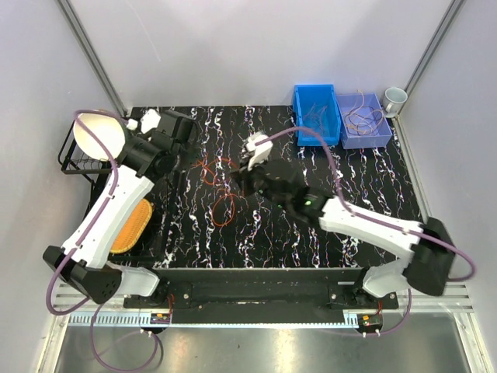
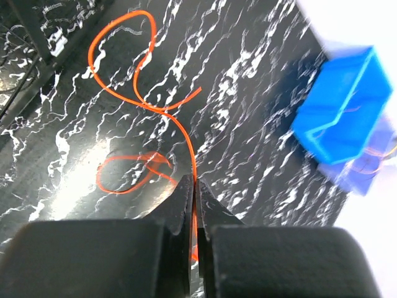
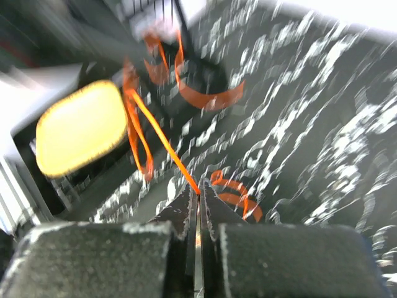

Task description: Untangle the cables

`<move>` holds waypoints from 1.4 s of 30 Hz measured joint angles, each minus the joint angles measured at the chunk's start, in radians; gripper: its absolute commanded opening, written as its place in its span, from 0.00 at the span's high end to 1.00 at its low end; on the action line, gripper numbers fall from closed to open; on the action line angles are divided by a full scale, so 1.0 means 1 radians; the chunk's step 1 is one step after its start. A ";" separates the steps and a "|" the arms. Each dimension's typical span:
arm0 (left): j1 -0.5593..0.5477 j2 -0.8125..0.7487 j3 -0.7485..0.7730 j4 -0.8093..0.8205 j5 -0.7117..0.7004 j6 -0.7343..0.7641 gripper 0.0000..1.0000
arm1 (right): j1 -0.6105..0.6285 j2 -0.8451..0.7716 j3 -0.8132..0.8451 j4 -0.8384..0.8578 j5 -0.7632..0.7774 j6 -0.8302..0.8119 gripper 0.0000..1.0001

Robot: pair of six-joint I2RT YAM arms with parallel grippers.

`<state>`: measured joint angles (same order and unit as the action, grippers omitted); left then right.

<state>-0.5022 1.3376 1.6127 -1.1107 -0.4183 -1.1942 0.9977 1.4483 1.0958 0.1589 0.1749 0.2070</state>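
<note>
Cables (image 1: 211, 169): orange loops lying on the worktop (image 1: 349, 179), left of centre. Left jaws: pinched tight on one orange cable (image 2: 186, 133). Right jaws: pinched tight on an orange cable (image 3: 162, 144).

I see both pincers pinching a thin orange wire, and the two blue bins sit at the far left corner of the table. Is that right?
Not quite. The blue bins sit at the far right corner of the table, as the top external view shows. The rest holds: the left pincer and the right pincer are each shut on thin orange wire.
</note>
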 measured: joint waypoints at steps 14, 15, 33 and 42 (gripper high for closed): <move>0.011 0.053 -0.230 0.262 0.417 0.369 0.02 | -0.003 -0.219 0.253 -0.073 0.192 -0.233 1.00; 0.011 0.050 -0.250 0.268 0.428 0.377 0.02 | -0.006 -0.219 0.266 -0.078 0.204 -0.253 1.00; 0.011 -0.365 -0.498 0.230 0.456 0.562 0.02 | -0.403 -0.019 0.633 -0.205 0.140 -0.322 1.00; 0.011 -0.474 -0.504 0.105 0.399 0.685 0.02 | -0.592 0.148 0.839 -0.281 0.036 -0.293 1.00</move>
<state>-0.4908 0.8635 1.1091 -1.0058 -0.0189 -0.5091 0.4061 1.5963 1.9347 -0.1219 0.2111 -0.0864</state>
